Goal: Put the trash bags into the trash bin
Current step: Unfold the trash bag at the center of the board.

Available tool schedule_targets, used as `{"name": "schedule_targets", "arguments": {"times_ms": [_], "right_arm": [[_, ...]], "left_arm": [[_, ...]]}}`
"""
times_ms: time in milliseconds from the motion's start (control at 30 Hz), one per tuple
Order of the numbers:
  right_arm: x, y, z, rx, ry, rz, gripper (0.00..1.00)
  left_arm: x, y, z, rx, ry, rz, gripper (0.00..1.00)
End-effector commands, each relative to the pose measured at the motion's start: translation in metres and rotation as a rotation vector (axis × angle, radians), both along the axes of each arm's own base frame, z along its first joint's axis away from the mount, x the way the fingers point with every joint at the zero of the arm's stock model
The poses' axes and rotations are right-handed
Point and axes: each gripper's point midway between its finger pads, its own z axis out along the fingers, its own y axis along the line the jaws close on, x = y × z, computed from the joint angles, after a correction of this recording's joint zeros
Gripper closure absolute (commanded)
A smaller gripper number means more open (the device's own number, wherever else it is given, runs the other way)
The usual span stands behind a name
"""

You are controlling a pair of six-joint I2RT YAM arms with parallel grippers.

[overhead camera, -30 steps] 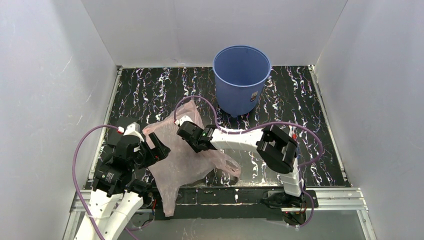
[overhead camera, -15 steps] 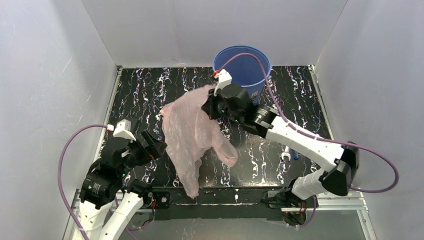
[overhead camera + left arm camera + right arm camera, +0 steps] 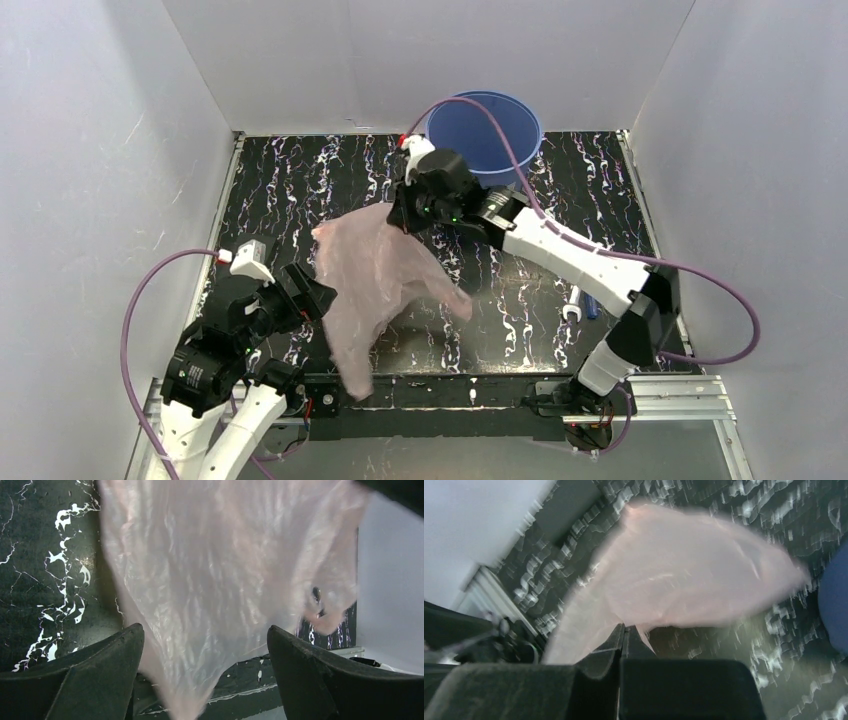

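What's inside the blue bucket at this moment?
The visible inner wall of the trash bin shows nothing; its lower part is hidden behind the right arm. The pink bag hangs outside, pinched in the shut right gripper.

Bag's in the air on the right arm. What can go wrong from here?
1. The right end effector pinches the pink bag at a single spot. The rest hangs loose and wide, so it may drape over the rim of the blue bucket instead of dropping in.
2. The bag's lower end dangles just in front of the open left end effector, so it might snag there as the right arm swings across.
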Motion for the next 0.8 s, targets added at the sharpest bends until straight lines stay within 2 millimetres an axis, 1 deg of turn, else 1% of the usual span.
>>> {"name": "schedule_targets", "arguments": {"times_ms": [0, 33, 67, 100, 133, 167, 200, 267, 333, 400, 433, 500, 567, 600, 633, 667, 767], "right_arm": [[-0.015, 0.006, 0.035, 0.224, -0.034, 0.052, 0.99], [-0.015, 0.005, 0.025, 0.225, -0.015, 0.045, 0.99], [-0.011, -0.001, 0.007, 0.167, 0.017, 0.021, 0.99], [-0.003, -0.007, -0.015, 0.086, 0.054, -0.013, 0.99], [0.0, -0.016, -0.037, -0.008, 0.09, -0.035, 0.99], [0.002, -0.025, -0.052, -0.083, 0.098, -0.061, 0.99], [0.0, -0.03, -0.062, -0.11, 0.104, -0.063, 0.99], [-0.006, -0.037, -0.073, -0.106, 0.099, -0.056, 0.97], [-0.009, -0.05, -0.082, -0.157, 0.089, -0.056, 0.89], [-0.012, -0.06, -0.084, -0.216, 0.078, -0.033, 0.82], [-0.012, -0.064, -0.081, -0.231, 0.069, -0.028, 0.78], [-0.013, -0.066, -0.07, -0.227, 0.045, -0.016, 0.65], [-0.017, -0.07, -0.057, -0.201, 0.03, -0.014, 0.47], [-0.021, -0.072, -0.052, -0.176, 0.026, -0.016, 0.45], [-0.024, -0.077, -0.05, -0.155, 0.022, -0.028, 0.44], [-0.026, -0.084, -0.049, -0.141, 0.018, -0.059, 0.43], [-0.034, -0.12, -0.051, -0.099, 0.012, -0.215, 0.27]], "left_arm": [[-0.003, -0.005, -0.016, 0.013, 0.058, -0.037, 0.08], [-0.003, -0.006, -0.02, 0.014, 0.07, -0.039, 0.08], [-0.003, -0.006, -0.023, 0.012, 0.082, -0.036, 0.08], [-0.003, -0.006, -0.027, 0.01, 0.09, -0.033, 0.08], [-0.003, -0.006, -0.031, 0.008, 0.099, -0.028, 0.08], [-0.003, -0.007, -0.034, 0.003, 0.102, -0.023, 0.08], [-0.003, -0.008, -0.037, -0.002, 0.105, -0.024, 0.08], [-0.003, -0.009, -0.044, -0.007, 0.122, -0.03, 0.08], [-0.004, -0.011, -0.049, -0.008, 0.139, -0.032, 0.08], [-0.003, -0.012, -0.052, -0.01, 0.151, -0.036, 0.08], [-0.003, -0.013, -0.054, -0.011, 0.157, -0.039, 0.08], [-0.003, -0.014, -0.057, -0.011, 0.168, -0.04, 0.08], [-0.003, -0.015, -0.059, -0.014, 0.175, -0.043, 0.08], [-0.003, -0.015, -0.059, -0.016, 0.18, -0.042, 0.08], [-0.003, -0.016, -0.058, -0.02, 0.179, -0.042, 0.08], [-0.003, -0.016, -0.057, -0.024, 0.178, -0.044, 0.08], [-0.003, -0.016, -0.055, -0.022, 0.175, -0.047, 0.08]]}}
